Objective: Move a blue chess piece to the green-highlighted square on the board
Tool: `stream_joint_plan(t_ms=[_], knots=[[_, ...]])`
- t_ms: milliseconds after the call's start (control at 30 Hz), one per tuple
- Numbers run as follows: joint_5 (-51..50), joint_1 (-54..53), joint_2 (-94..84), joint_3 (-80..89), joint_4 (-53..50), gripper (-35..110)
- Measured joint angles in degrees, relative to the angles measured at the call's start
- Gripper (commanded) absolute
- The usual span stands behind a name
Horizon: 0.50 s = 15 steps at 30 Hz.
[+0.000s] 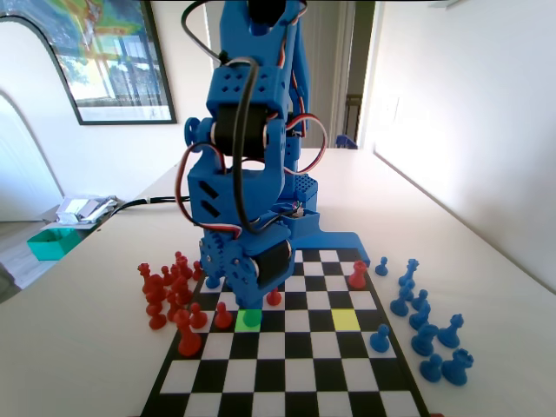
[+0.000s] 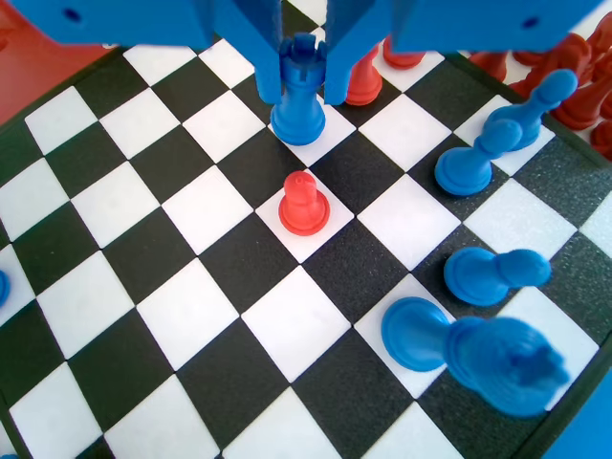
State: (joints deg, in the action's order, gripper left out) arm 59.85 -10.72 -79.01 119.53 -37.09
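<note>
Two smooth blue jaws of my gripper (image 2: pixel 304 84) pinch a glossy, notch-topped blue rook (image 2: pixel 298 96) standing on the matte chequered board (image 2: pixel 191 316).

The blue arm (image 1: pixel 248 148) is folded forward and down over the board, its tool (image 2: pixel 304 94) lowered, both jaws closed against a blue rook (image 2: pixel 299 96).

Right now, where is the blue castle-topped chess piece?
In the wrist view, the blue plastic piece with the notched castle top stands top centre, held between the blue fingers, with a small red plastic pawn just below it.
</note>
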Motion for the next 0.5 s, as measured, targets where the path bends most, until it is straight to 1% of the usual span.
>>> stream_joint_plan(t_ms=[367, 500], knots=[[0.0, 0.1, 1.1, 0.0, 0.7, 1], [0.0, 0.1, 1.1, 0.0, 1.3, 6]])
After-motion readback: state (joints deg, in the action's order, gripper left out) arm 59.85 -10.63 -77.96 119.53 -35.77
